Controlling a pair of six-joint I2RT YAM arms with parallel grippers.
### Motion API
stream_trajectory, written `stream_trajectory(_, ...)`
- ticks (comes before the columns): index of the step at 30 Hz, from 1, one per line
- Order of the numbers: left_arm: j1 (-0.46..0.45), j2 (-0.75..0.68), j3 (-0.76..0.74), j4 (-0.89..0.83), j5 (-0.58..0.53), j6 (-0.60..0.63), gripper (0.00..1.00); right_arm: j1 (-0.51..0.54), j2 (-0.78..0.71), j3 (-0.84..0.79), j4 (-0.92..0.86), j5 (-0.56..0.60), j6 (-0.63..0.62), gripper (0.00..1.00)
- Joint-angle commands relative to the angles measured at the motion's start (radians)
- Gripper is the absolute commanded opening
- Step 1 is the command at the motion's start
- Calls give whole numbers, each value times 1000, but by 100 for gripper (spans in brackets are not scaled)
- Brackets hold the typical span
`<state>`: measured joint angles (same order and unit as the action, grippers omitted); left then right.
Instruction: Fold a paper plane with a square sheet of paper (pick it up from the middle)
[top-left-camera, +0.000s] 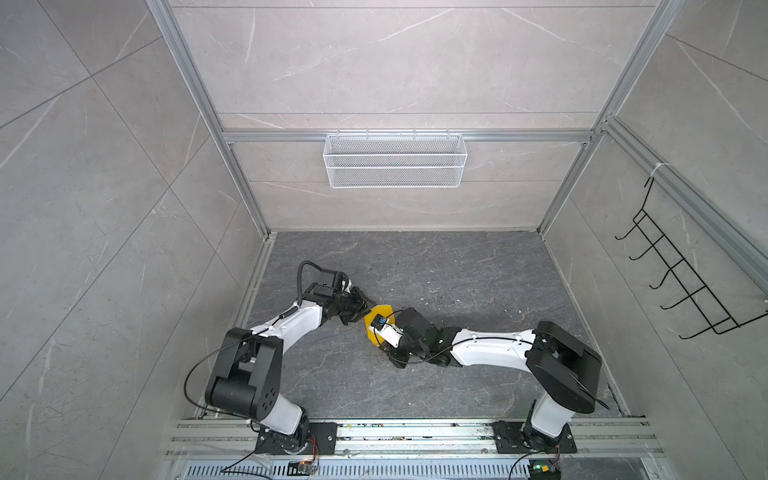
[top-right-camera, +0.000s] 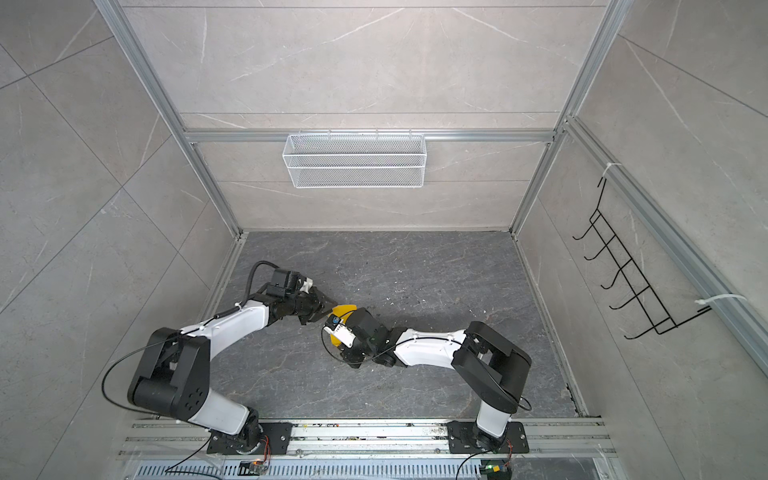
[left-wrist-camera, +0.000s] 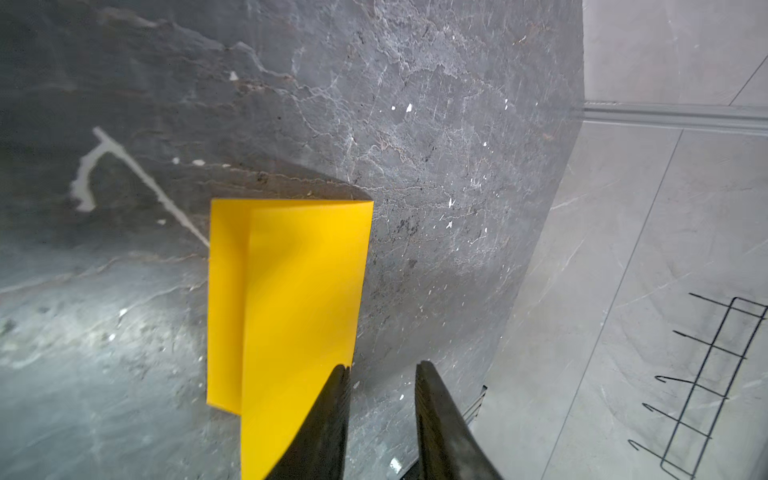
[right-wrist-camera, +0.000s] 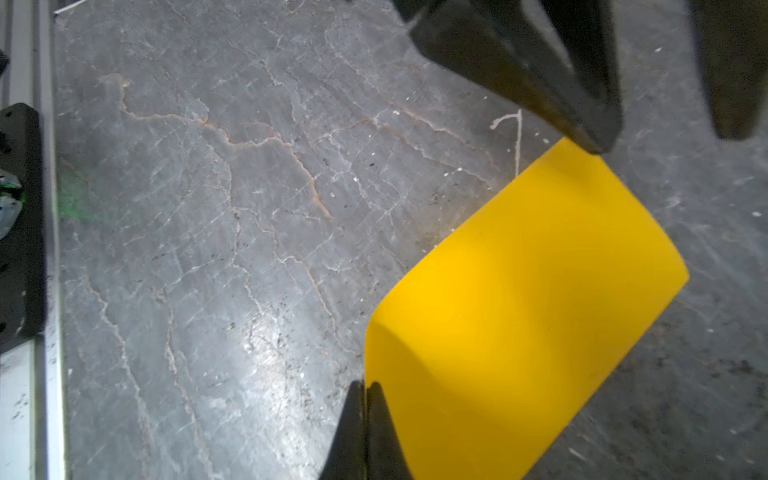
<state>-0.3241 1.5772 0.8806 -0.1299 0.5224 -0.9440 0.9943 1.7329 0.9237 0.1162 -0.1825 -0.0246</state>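
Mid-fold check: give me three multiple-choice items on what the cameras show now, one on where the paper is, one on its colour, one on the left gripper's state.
1. Where is the sheet of paper?
A in the far left corner
B over the middle of the table, between the left gripper and the right gripper
C at the near edge

2. Its colour?
A white
B blue
C yellow

3. The left gripper is:
A open
B shut on the sheet
C out of view

B: both top views show it between the arm tips.
C: it is bright yellow in every view.
A: the left wrist view shows a clear gap between its fingers.
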Motion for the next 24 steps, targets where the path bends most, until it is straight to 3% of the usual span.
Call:
stream_trajectory(1, -25, 65, 38, 10, -13, 38, 24, -6, -32, -23, 11, -65, 52, 2)
stream_trajectory(8, -50, 158, 66, -49, -68, 81, 14, -19, -33, -43, 43, -90, 76, 2)
stream_trajectory(24, -70, 253, 88, -157, -124, 146, 5, -64, 18, -14, 44, -115, 101, 3)
